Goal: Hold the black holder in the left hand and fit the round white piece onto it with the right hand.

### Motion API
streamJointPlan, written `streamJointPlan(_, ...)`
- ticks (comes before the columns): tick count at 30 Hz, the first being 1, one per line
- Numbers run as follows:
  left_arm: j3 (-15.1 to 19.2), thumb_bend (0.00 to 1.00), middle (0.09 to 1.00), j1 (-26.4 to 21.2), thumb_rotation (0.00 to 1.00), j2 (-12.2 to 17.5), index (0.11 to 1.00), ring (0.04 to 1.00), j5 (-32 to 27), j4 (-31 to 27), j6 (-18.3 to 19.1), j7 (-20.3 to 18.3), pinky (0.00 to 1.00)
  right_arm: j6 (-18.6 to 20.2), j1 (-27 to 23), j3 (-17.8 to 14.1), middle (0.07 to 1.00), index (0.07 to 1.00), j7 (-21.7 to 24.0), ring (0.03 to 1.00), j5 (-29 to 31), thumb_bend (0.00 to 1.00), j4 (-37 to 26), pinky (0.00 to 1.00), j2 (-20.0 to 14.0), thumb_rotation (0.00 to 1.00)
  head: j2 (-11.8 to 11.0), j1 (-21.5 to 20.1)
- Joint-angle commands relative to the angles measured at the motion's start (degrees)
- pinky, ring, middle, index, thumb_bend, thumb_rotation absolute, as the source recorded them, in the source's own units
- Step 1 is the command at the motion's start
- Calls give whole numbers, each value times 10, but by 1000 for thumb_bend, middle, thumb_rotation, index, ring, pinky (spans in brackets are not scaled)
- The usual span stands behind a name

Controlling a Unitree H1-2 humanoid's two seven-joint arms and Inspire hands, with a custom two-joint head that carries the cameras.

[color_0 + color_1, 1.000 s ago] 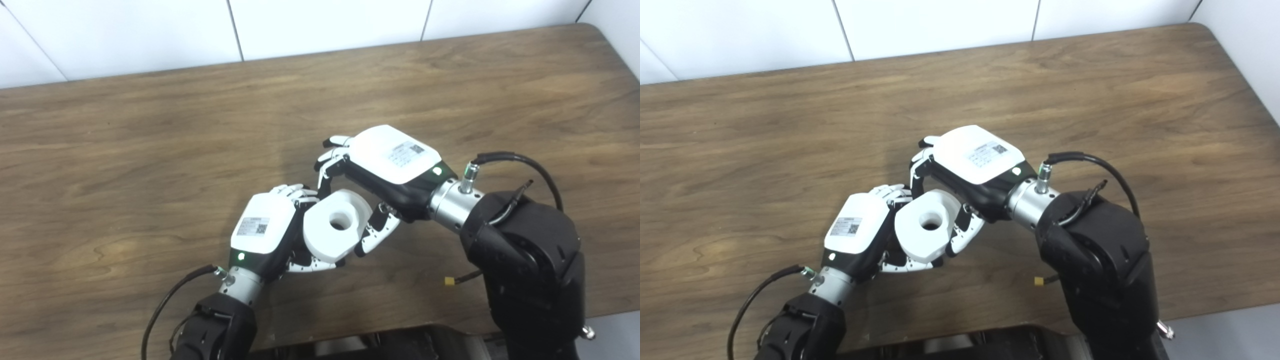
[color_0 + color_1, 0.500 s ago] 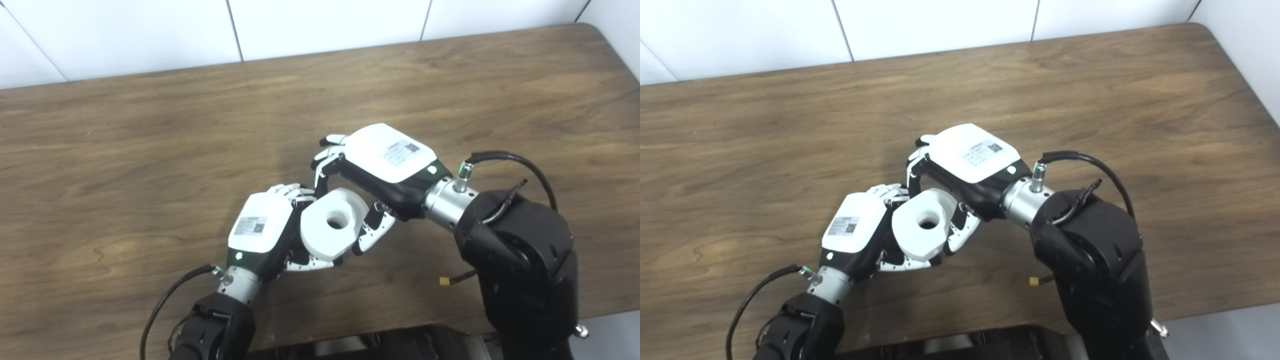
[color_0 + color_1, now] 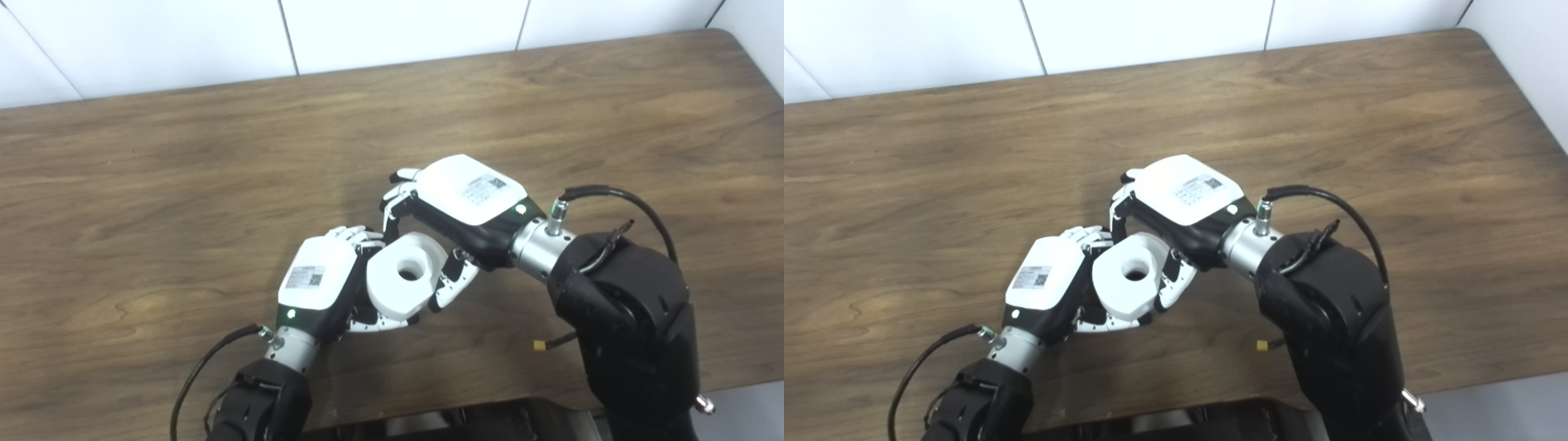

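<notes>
The round white piece point(image 3: 392, 293), a thick ring with a centre hole, is tilted up toward me between my two hands, just above the wooden table point(image 3: 184, 159). My right hand point(image 3: 468, 196) comes over it from the right, with fingers on its far side and the thumb on its near right side. My left hand point(image 3: 318, 278) is curled against its left and underside. The black holder is almost wholly hidden behind the white piece and inside my left hand; only dark bits show at the piece's lower left edge.
A cable with a small yellow plug point(image 3: 539, 346) hangs by my right forearm near the table's front edge. White tiled wall runs behind the far edge. The table's right corner point(image 3: 1476, 37) lies at the upper right.
Both hands, with the white piece between them, have drifted slightly to the left. The right forearm followed. The grasp on the piece looks unchanged.
</notes>
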Motion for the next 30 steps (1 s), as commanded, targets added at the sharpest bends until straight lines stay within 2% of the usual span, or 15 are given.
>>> streamJointPlan(1, -6, 520, 754, 2, 50, 1, 487, 834, 7, -11, -1, -15, 851, -7, -8, 0, 801, 486, -11, 917, 3, 514, -4, 820, 2, 148, 3, -2)
streamJointPlan(21, -4, 519, 763, 2, 50, 0, 487, 840, 6, -14, -3, -21, 864, -5, -3, -6, 812, 494, 2, 922, 6, 519, -12, 832, -4, 166, 5, -3)
streamJointPlan(22, -4, 519, 762, 2, 50, 0, 487, 839, 7, -14, -3, -21, 861, -5, -3, -6, 815, 566, 1, 921, 7, 655, -12, 831, -4, 270, 5, -3)
streamJointPlan(24, -5, 519, 761, 2, 50, 1, 487, 837, 8, -13, -5, -19, 858, -5, -3, -7, 823, 649, 0, 918, 10, 793, -14, 827, -4, 365, 4, -3)
streamJointPlan(26, -5, 519, 763, 2, 49, 0, 487, 838, 8, -14, -3, -22, 857, -2, -4, -8, 851, 716, 8, 930, 10, 870, -17, 840, -4, 407, 4, -3)
streamJointPlan(30, -5, 519, 763, 2, 48, -1, 488, 842, 5, -16, 0, -28, 860, -5, -6, -9, 899, 805, 13, 952, 10, 962, -22, 853, -5, 442, 5, -3)
